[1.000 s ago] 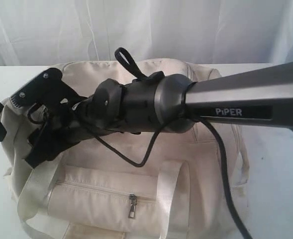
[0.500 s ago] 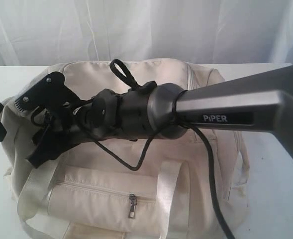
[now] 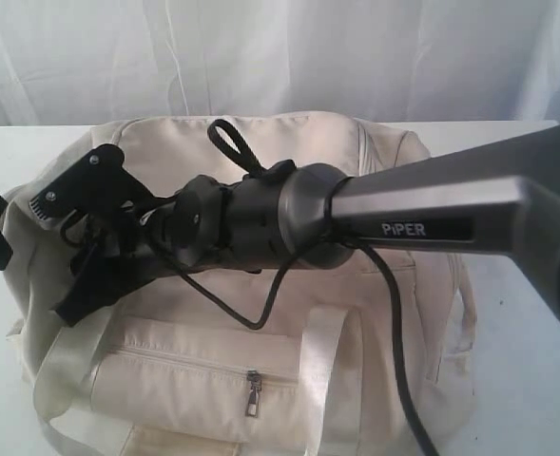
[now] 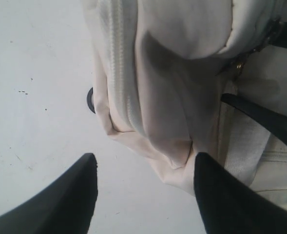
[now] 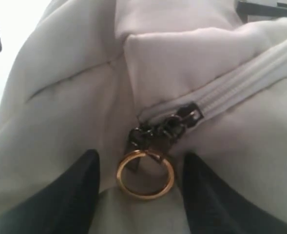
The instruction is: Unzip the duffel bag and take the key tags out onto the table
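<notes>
White curtain folds [image 3: 260,47] are seen behind a plain white table [image 3: 527,380], on which the duffel bag [image 3: 194,380] is laid with its front pocket zip pull [image 3: 254,391] facing the exterior camera. Much of the bag's top is hidden in that view by the right arm [image 3: 422,204], which is stretched across it, and by a black cable [image 3: 394,323] hung over the front.

The right gripper [image 5: 138,163] is held close over the bag's end. Its jaws are set apart, and a gold ring [image 5: 144,195] lies between them, touched by neither. A dark zip pull [image 5: 158,130] is linked to the ring just beyond the fingertips, and the closed white zip track [image 5: 250,83] runs on from it.

The left gripper [image 4: 145,161] is held beside the same end of the bag, jaws apart, with the bag's lower corner between them; contact cannot be told. A small dark round thing [image 4: 89,100] is half hidden under the bag's edge, beyond the fingertips.
</notes>
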Controlling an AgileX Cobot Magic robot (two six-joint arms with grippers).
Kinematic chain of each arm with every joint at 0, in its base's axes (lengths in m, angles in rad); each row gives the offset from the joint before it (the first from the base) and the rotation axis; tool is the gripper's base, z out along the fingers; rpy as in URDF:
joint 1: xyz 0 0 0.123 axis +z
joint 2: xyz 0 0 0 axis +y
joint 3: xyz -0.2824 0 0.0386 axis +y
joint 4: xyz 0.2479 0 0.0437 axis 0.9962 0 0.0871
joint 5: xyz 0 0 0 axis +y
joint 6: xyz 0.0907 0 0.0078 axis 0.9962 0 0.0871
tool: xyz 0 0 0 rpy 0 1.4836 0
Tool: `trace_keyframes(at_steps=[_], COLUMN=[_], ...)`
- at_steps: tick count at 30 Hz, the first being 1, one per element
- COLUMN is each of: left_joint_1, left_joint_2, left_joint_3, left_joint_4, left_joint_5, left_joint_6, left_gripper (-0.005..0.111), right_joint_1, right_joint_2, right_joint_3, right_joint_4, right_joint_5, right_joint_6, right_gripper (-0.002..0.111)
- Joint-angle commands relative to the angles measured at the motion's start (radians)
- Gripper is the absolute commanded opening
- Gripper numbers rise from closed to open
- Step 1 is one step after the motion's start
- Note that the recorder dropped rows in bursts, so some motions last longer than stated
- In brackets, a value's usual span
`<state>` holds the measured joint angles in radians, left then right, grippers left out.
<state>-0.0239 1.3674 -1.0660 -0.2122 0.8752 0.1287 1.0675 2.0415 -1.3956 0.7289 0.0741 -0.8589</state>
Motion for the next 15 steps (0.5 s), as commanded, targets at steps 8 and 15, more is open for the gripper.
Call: trace_keyframes(at_steps=[8, 15], left_joint_1=[0.001, 0.001], left_joint_2=[-0.009, -0.009], left_joint_3=[0.007, 0.007], left_joint_4=[-0.010, -0.010], left_joint_5=[0.014, 0.010], left_joint_6=[0.001, 0.001], left_gripper=[0.062, 0.062], right_joint_1=[0.000, 0.000], right_joint_2=[0.021, 0.019], right_joint_3=[0.000, 0.000], right_joint_4=[-0.001, 0.001], right_joint_5=[0.010, 0.026], right_joint_6=[0.010, 0.010], right_gripper=[0.029, 0.024])
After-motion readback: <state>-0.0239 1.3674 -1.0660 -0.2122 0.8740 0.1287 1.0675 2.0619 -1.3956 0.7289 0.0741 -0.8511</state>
